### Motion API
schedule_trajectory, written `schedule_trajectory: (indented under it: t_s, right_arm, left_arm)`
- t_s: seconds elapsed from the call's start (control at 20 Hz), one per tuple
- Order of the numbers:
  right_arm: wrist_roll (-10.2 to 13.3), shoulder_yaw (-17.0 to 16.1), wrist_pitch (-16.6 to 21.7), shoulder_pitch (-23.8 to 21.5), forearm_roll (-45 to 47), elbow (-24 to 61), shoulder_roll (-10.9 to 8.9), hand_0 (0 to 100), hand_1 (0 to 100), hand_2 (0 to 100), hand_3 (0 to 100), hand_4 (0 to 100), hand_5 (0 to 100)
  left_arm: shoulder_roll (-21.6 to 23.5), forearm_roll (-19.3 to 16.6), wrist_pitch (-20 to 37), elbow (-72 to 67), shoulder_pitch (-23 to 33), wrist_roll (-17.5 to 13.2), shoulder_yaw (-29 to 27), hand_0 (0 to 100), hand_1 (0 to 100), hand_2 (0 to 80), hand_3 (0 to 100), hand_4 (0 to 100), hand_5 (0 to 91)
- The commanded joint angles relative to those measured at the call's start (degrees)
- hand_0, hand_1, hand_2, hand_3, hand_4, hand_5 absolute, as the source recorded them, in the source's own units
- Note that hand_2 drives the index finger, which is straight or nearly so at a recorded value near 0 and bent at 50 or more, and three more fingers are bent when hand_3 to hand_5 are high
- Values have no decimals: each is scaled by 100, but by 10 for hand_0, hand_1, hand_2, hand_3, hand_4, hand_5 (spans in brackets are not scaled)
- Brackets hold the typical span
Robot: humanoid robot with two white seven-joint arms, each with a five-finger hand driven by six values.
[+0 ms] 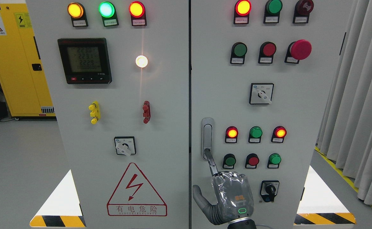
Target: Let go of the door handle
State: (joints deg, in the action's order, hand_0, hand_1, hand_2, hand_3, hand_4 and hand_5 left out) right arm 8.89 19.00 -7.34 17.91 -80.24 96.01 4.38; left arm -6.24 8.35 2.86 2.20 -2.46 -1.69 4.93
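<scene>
The right hand (228,194), fist mostly clenched, touches the door handle (207,138) with one finger; release is not finished.

Grey floor (20,149); white cabinet (160,105) and yellow cabinet (17,73) standing on it

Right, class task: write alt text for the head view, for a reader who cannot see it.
A robot hand reaches up from the bottom edge, one extended finger touching the lower end of a silver door handle on a grey electrical cabinet. The two cabinet doors carry lit indicator lamps, push buttons, rotary switches, a digital meter and a red shock-warning triangle.
</scene>
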Motion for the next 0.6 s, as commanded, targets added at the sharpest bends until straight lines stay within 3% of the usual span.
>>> schedule_trajectory:
  t_s: [0.0, 0.55]
  right_arm:
    - [-19, -2, -4, -7, 9, -4, 1, 494, 333, 39, 1000, 1000, 1000]
    - [-115, -10, -4, -51, 9, -4, -8, 496, 335, 47, 1000, 1000, 1000]
  left_arm:
    - [0, 0, 4, 0, 0, 2, 0, 120, 556, 0, 0, 0, 0]
    - [0, 0, 4, 0, 0, 2, 0, 120, 556, 0, 0, 0, 0]
